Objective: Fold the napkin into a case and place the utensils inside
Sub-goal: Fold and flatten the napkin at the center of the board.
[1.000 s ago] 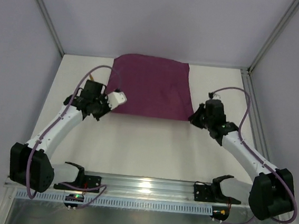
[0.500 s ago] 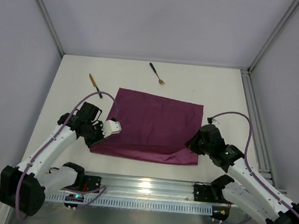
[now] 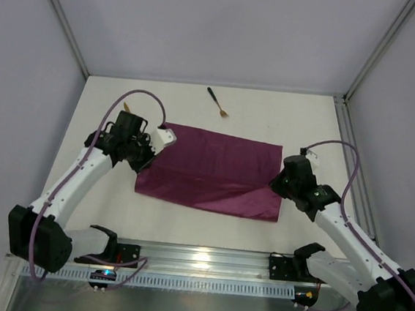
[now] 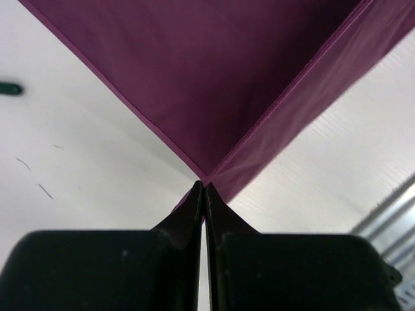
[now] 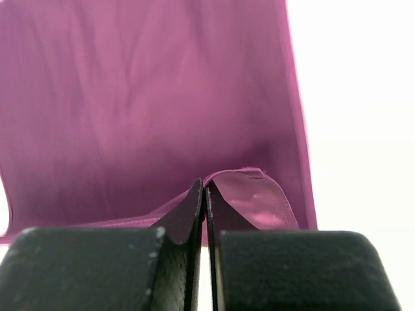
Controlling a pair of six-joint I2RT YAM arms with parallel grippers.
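Left pincer (image 4: pixel 203 193) and right pincer (image 5: pixel 205 190) pinch the smooth, doubled-over magenta napkin (image 3: pixel 213 169).

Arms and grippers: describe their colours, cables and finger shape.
Both arms have white links with black joints: left arm, right arm. A purple cable loops along each. The left gripper and right gripper are black, with flat tapered fingers.

The napkin (image 3: pixel 213 171) covers the counter's (image 3: pixel 207 233) middle, with the left arm (image 3: pixel 80 176) and right arm (image 3: pixel 340 227) flanking it. Open counter runs along the near edge. A utensil (image 3: pixel 218 102) lies by the far edge.
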